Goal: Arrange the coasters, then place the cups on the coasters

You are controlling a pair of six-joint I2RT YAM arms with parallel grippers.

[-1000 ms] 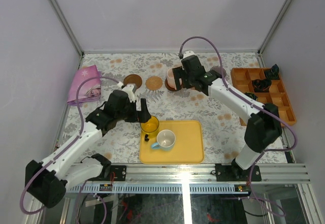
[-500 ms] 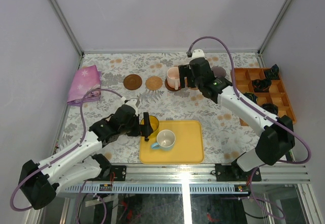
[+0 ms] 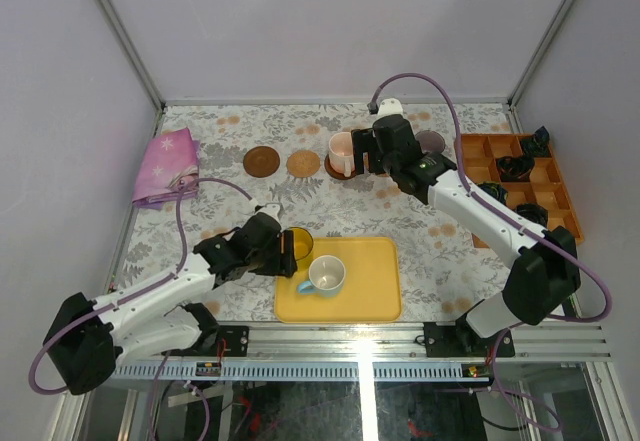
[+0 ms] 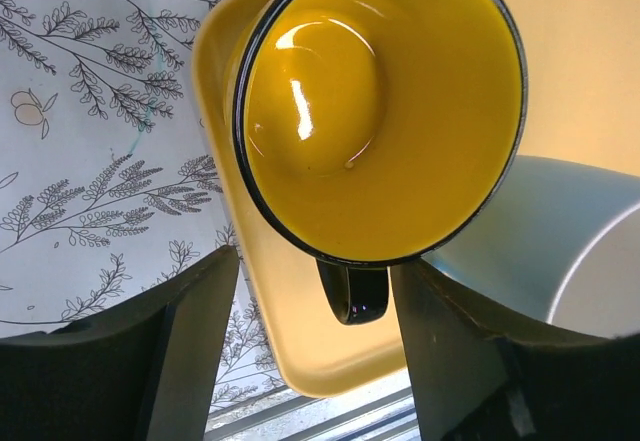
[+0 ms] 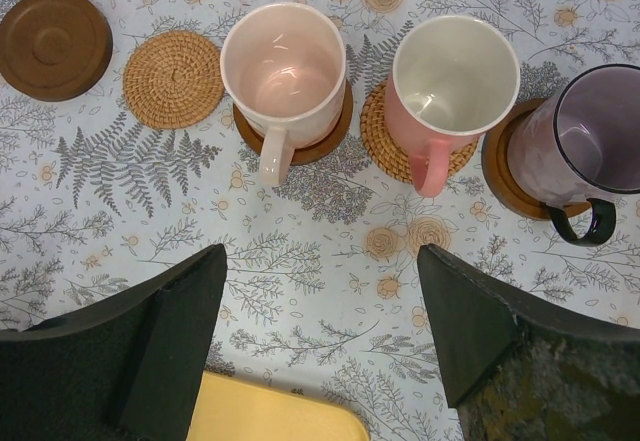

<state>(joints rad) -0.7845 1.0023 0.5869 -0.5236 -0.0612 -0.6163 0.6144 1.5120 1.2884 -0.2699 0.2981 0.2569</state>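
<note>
**Spotter one:** Your left gripper (image 4: 315, 266) sits low at the far-left corner of the yellow tray (image 4: 268, 333). Its jaws are partly apart, with the black handle of the yellow mug (image 4: 380, 111) between them. There's a gap beside the left finger, so nothing is clamped. The light blue mug (image 4: 540, 231) stands just beside the yellow one in the same tray.

**Spotter two:** Your right gripper (image 5: 322, 257) hangs over the floral tablecloth (image 5: 300, 211) with its jaws wide, carrying nothing. Ahead of it you have three cups seated in a row. The pale pink mug (image 5: 285, 61) is on the middle brown coaster (image 5: 337, 126). The deeper pink mug (image 5: 455, 71) is on the covered woven coaster (image 5: 385, 148). The purple-grey mug (image 5: 590, 131) is on the right-hand brown coaster (image 5: 505, 178).

**Spotter one:** Left of that row you've two uncovered discs, the bare woven coaster (image 5: 173, 78) and the bare brown coaster (image 5: 53, 44), lying near each other but not touching.
</note>
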